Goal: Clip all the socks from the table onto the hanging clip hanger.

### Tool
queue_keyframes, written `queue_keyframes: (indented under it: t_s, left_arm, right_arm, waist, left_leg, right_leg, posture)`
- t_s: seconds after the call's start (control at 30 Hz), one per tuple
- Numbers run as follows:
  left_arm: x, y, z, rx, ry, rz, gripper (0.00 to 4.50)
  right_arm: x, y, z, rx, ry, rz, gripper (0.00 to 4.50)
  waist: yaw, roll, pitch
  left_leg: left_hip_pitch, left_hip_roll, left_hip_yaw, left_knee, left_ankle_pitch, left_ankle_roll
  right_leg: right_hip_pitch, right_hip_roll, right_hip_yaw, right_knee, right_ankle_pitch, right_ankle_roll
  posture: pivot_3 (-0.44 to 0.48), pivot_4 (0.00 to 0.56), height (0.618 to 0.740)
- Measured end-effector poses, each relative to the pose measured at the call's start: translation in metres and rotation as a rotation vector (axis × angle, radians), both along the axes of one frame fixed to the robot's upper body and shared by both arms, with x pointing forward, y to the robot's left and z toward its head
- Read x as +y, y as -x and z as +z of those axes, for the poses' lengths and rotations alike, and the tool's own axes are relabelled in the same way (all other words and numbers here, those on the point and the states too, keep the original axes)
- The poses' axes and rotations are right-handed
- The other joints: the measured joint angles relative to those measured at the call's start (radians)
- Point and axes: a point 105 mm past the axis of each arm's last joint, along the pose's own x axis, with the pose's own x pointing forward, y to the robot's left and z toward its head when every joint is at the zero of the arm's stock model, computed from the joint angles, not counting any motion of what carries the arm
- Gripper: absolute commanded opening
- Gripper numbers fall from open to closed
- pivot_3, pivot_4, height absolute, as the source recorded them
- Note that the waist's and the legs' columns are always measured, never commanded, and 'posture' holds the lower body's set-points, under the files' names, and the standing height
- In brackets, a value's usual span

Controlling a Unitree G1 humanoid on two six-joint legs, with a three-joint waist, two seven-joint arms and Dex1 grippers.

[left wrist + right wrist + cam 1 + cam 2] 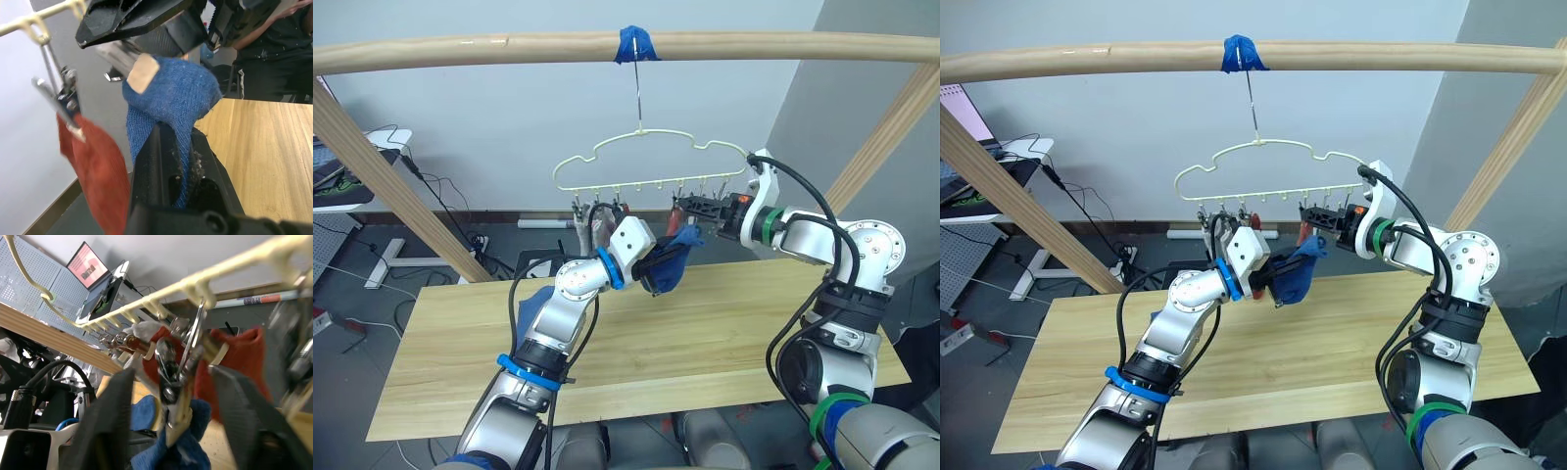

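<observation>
The pale yellow clip hanger (646, 135) hangs by its hook from the wooden pole. My left gripper (668, 259) is shut on a blue sock (680, 245) and holds it up just under the hanger's middle clips, above the table (705, 333). My right gripper (690, 209) reaches in from the right at clip height. In the right wrist view its fingers (112, 421) stand open on either side of a metal clip (181, 362), with the blue sock's toe just below. A rust red sock (98, 166) hangs clipped beside it, and another red sock (603, 230) hangs behind my left arm.
The round pole frame (509, 47) spans the top with slanted legs at both sides, and blue tape (634, 44) marks the hook. A bit of blue (540, 294) shows on the table behind my left forearm. A person in dark clothes (274, 49) stands beyond the table.
</observation>
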Motion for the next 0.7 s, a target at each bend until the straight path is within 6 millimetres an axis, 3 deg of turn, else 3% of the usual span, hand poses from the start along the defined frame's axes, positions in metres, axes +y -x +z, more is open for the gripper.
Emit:
queue_keyframes:
  t_s: [0.07, 0.1, 0.27, 0.4, 0.5, 0.7]
  left_arm:
    - [0.0, 0.0, 0.0, 0.0, 0.0, 0.0, 0.0]
    - [0.0, 0.0, 0.0, 0.0, 0.0, 0.0, 0.0]
    - [-0.001, 0.0, 0.002, -0.009, 0.001, -0.004, 0.0]
    - [-0.003, -0.002, 0.003, -0.015, 0.001, -0.008, 0.0]
    - [-0.006, -0.001, 0.003, -0.006, 0.006, -0.023, 0.0]
    - [-0.004, -0.005, -0.002, 0.084, 0.043, -0.02, 1.67]
  right_arm:
    - [-0.004, 0.0, -0.002, 0.006, -0.007, -0.011, 4.34]
    - [-0.007, 0.001, -0.003, 0.011, -0.007, -0.02, 4.46]
    - [-0.04, 0.012, 0.001, -0.036, 0.047, -0.073, 4.46]
    - [-0.052, 0.024, 0.006, -0.096, 0.088, -0.071, 4.46]
    - [-0.066, 0.041, 0.005, -0.214, 0.222, -0.096, 4.46]
    - [-0.061, 0.054, 0.001, -0.444, 0.366, -0.101, 4.5]
  waist:
    - [0.0, 0.0, 0.0]
    - [0.001, 0.0, 0.0]
    - [0.005, 0.0, 0.0]
    - [0.001, 0.0, 0.0]
    - [0.004, 0.001, 0.0]
    - [-0.013, 0.0, 0.0]
  left_leg:
    - [0.0, 0.0, 0.0, -0.001, 0.0, 0.0]
    - [0.0, 0.0, 0.0, -0.001, 0.0, 0.0]
    - [-0.001, 0.0, 0.0, -0.005, 0.0, 0.0]
    - [0.0, 0.0, 0.001, -0.008, 0.0, 0.0]
    - [0.0, 0.0, 0.0, -0.009, 0.0, 0.0]
    - [0.001, 0.0, 0.002, -0.009, 0.0, 0.0]
  right_leg:
    - [0.0, 0.0, 0.0, -0.001, 0.0, 0.0]
    - [0.0, 0.0, 0.0, -0.002, 0.0, 0.0]
    - [0.0, 0.0, 0.0, -0.006, 0.0, 0.0]
    - [0.0, 0.0, 0.0, -0.007, 0.0, 0.0]
    - [0.0, 0.0, 0.0, -0.007, -0.001, 0.002]
    - [0.0, -0.001, 0.001, -0.007, -0.001, 0.002]
  posture:
    - [-0.168, 0.144, 0.74]
    - [-0.168, 0.144, 0.74]
    - [-0.179, 0.147, 0.74]
    - [-0.2, 0.149, 0.74]
    - [-0.22, 0.154, 0.74]
    - [-0.23, 0.156, 0.74]
